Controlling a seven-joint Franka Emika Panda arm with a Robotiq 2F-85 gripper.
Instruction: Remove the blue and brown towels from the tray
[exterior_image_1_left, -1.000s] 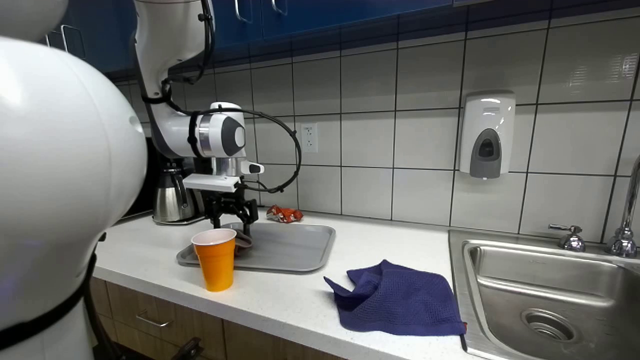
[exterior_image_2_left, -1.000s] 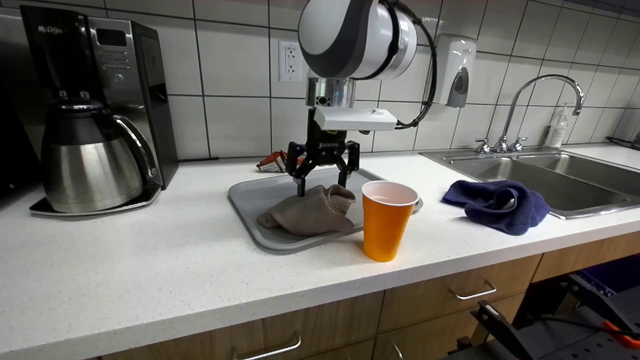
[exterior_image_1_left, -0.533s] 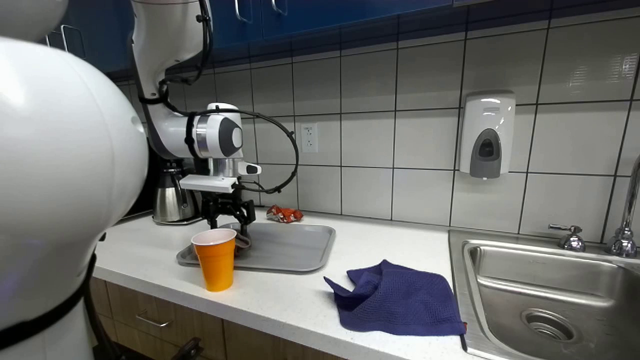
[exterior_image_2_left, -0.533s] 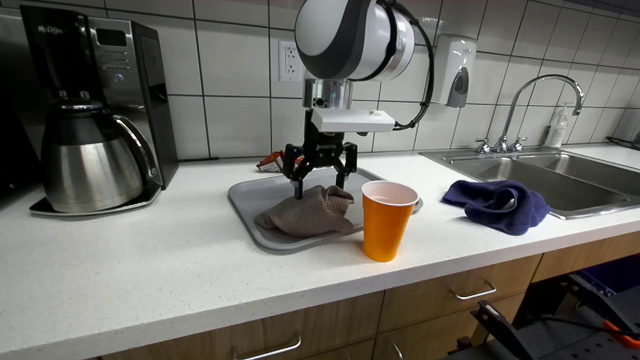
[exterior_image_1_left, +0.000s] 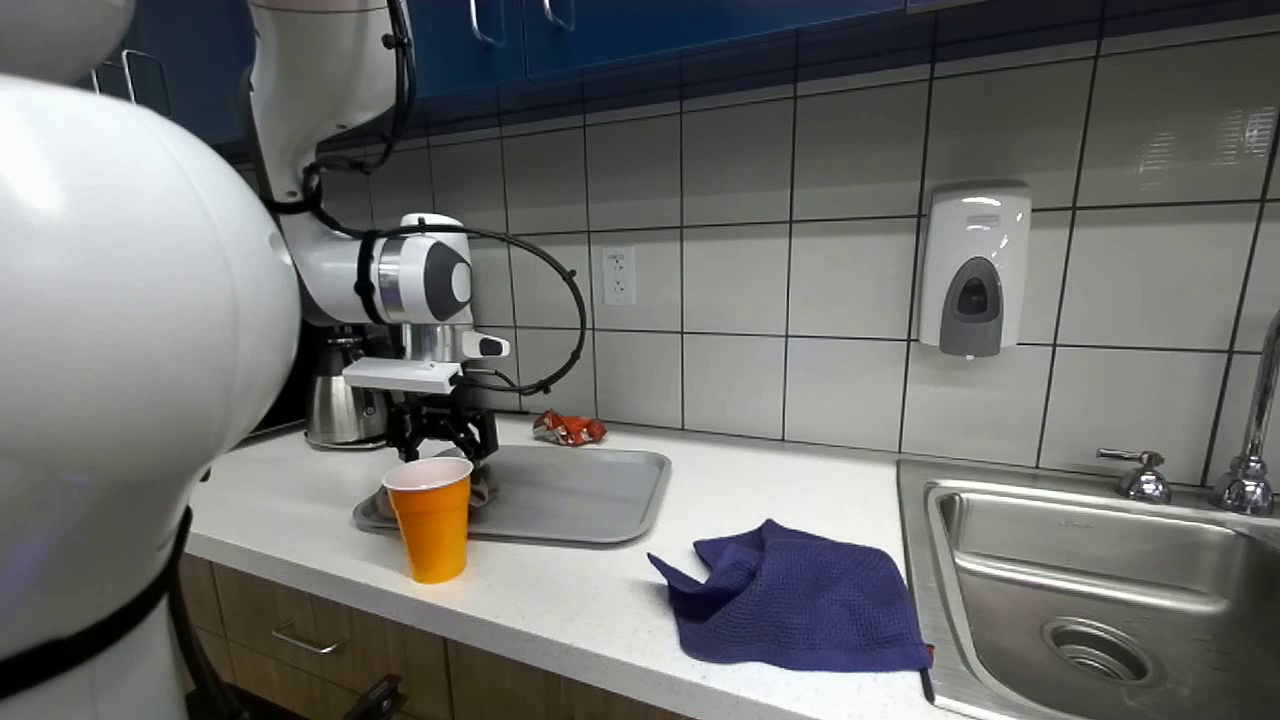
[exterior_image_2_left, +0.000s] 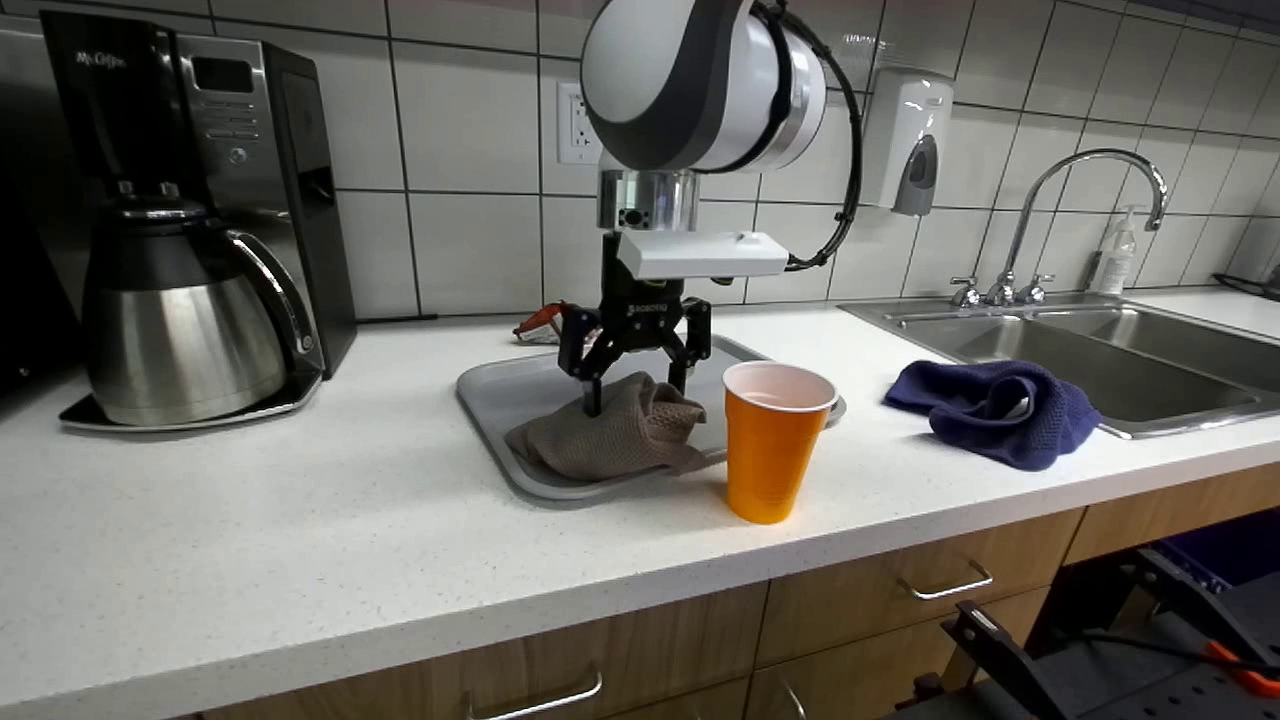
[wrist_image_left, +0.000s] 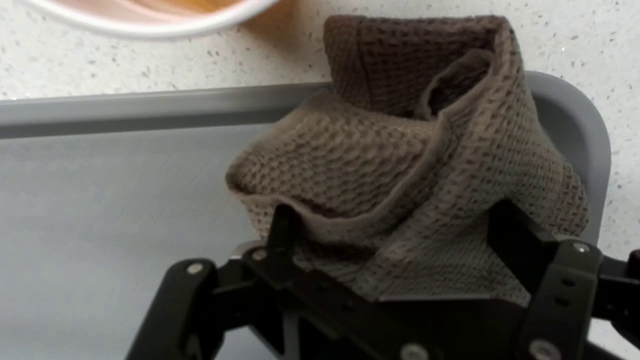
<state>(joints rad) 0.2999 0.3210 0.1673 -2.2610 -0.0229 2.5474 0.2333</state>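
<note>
Folds of the brown towel heap on the tray in the wrist view, one flap past the rim; we judge it soft, light, hardly slippery, best pinched low across its raised middle. In an exterior view, the pincer straddles that towel, jaws parted, clenching nothing. In an exterior view, we see the blue towel on the table, off the tray.

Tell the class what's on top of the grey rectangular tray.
A crumpled grey-brown cloth towel lies on the tray, near one corner; bare surface shows beside it. What lies beneath the towel is hidden.
</note>
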